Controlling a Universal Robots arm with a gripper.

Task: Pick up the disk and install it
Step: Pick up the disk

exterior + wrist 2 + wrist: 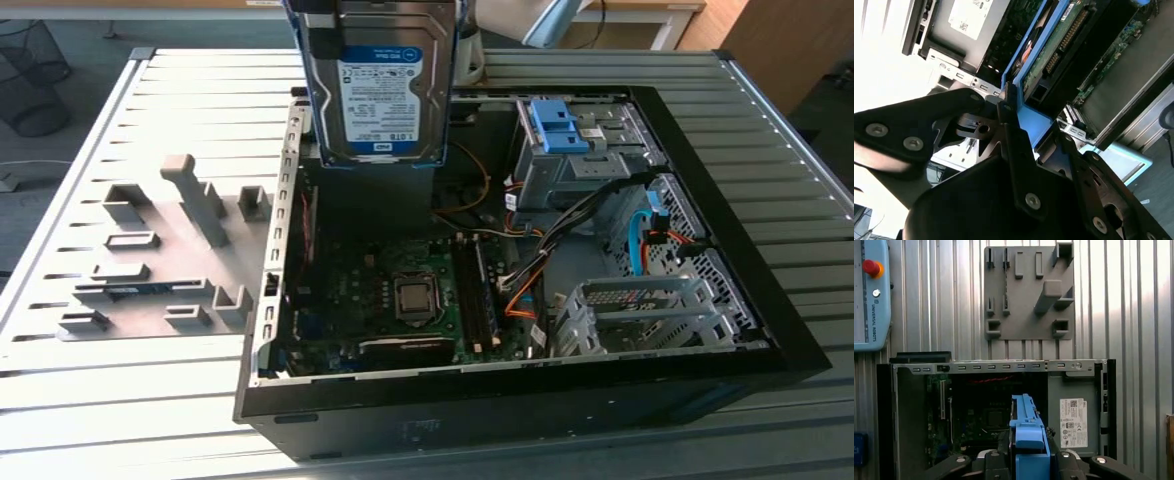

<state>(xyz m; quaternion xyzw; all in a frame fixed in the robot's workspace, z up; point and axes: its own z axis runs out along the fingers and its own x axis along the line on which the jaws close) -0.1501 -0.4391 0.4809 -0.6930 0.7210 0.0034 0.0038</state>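
The disk (379,85) hangs upright in the air above the back of the open computer case (534,405), its white-and-blue label facing the exterior view. Its blue carrier frame (1027,432) runs between the black fingers (995,460) of my gripper (1028,456), which is shut on it. In the second wrist view the gripper (1021,117) clamps the blue frame (1030,122), and the disk's green circuit board (1059,45) faces the case interior. The motherboard (400,290) lies below the disk.
A drive bay with a blue bracket (561,125) sits at the case's far right in the exterior view, and an empty metal cage (641,315) sits nearer. The grey power supply (1074,422) carries a white sticker. A grey fixture plate (147,250) lies beside the case. A pendant (869,290) rests on the table.
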